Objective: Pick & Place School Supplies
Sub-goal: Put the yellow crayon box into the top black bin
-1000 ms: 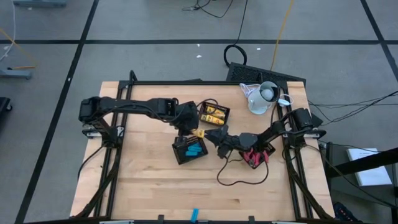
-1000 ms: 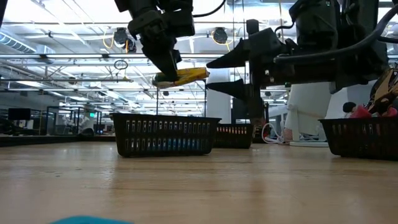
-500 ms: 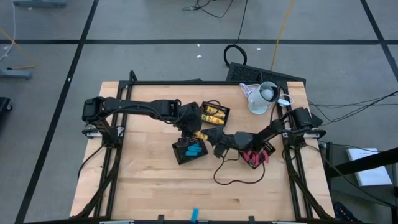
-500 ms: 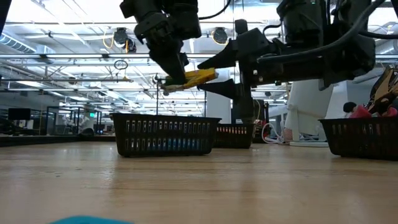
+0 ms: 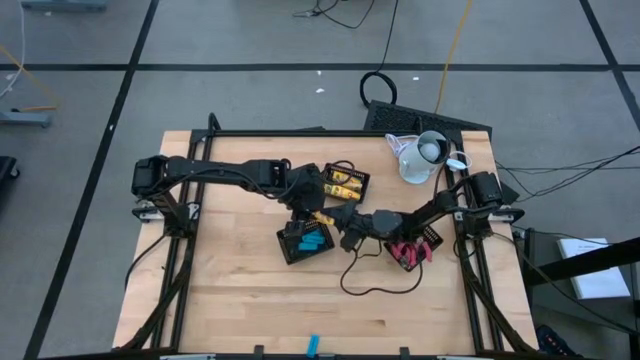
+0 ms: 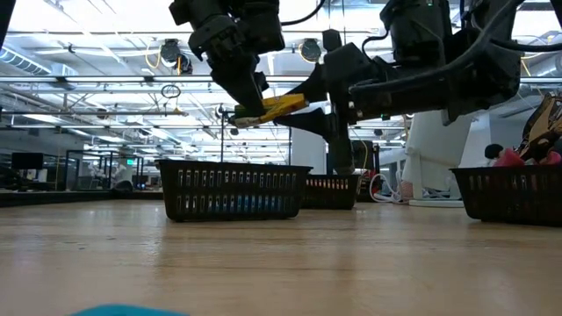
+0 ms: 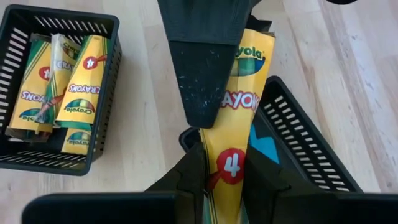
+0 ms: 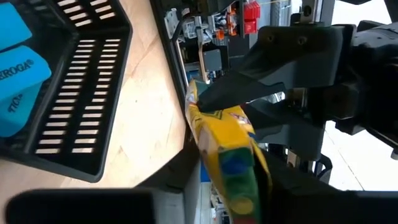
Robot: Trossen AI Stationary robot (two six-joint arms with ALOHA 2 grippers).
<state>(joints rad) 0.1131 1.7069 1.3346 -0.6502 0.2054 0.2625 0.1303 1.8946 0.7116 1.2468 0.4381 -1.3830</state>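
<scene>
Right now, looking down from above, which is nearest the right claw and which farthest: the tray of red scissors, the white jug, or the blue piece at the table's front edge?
From the right gripper, mid-table:
1. The tray of red scissors, just to its right.
2. The white jug, at the table's back right.
3. The blue piece, alone at the front edge.

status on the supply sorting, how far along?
Done: crayon packs in one tray, blue erasers in another, red scissors in a third. In hand: the left gripper holds a crayon box mid-air, right gripper closing on it. Left: one blue piece at the table edge.
</scene>
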